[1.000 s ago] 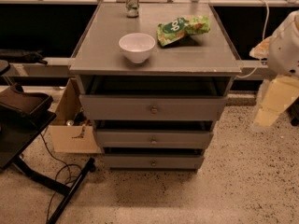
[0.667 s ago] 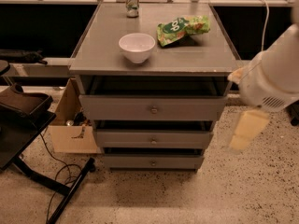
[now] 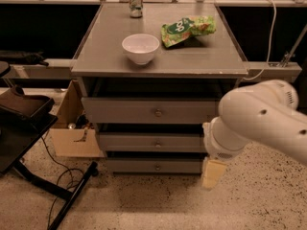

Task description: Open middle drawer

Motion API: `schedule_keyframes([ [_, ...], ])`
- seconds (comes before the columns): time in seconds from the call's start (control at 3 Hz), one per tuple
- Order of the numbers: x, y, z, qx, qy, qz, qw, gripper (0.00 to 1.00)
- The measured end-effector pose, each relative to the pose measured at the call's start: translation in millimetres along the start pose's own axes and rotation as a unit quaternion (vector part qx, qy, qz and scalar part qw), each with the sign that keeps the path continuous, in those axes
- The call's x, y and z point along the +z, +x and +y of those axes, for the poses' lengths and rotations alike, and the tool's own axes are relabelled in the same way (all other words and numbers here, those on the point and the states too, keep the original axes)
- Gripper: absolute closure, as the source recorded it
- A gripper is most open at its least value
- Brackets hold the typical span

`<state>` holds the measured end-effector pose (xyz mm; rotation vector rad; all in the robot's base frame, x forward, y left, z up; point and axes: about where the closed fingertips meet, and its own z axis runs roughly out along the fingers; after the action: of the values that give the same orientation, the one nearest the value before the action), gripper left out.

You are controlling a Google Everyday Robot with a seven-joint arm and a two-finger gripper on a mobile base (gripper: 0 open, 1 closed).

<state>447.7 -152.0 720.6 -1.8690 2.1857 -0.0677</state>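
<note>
The grey cabinet [image 3: 158, 63] has three stacked drawers. The middle drawer [image 3: 139, 142] is the shallow grey front with a small round knob [image 3: 158, 143] at its centre, between the taller top drawer [image 3: 144, 111] and the bottom drawer [image 3: 144, 166]. Its front stands about level with the other two. My white arm [image 3: 259, 123] reaches in from the right foreground. My gripper [image 3: 212, 173], a cream-coloured piece, hangs below it at the cabinet's lower right corner, right of the middle drawer's knob and lower. The arm hides the right ends of the middle and bottom drawers.
On the cabinet top stand a white bowl [image 3: 140, 47], a green snack bag [image 3: 187, 28] and a can [image 3: 136, 2]. A cardboard box [image 3: 72, 131] sits left of the cabinet. A black stand [image 3: 26, 114] and cables [image 3: 62, 176] occupy the floor at left.
My arm has swung from the far right edge leftward and down, toward the cabinet front. The gripper now hangs by the lower right corner of the drawers. The drawers have not moved.
</note>
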Motion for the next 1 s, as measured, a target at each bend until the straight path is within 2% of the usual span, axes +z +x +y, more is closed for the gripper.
schedule_keyframes([
  [0.33,97.0,3.1,2.1,-0.006,-0.033,0.010,0.9994,0.00],
  [0.67,96.6,3.1,1.9,-0.006,-0.032,0.010,0.9994,0.00],
  [1.0,123.2,3.5,-3.7,-0.010,-0.017,0.003,0.9998,0.00],
])
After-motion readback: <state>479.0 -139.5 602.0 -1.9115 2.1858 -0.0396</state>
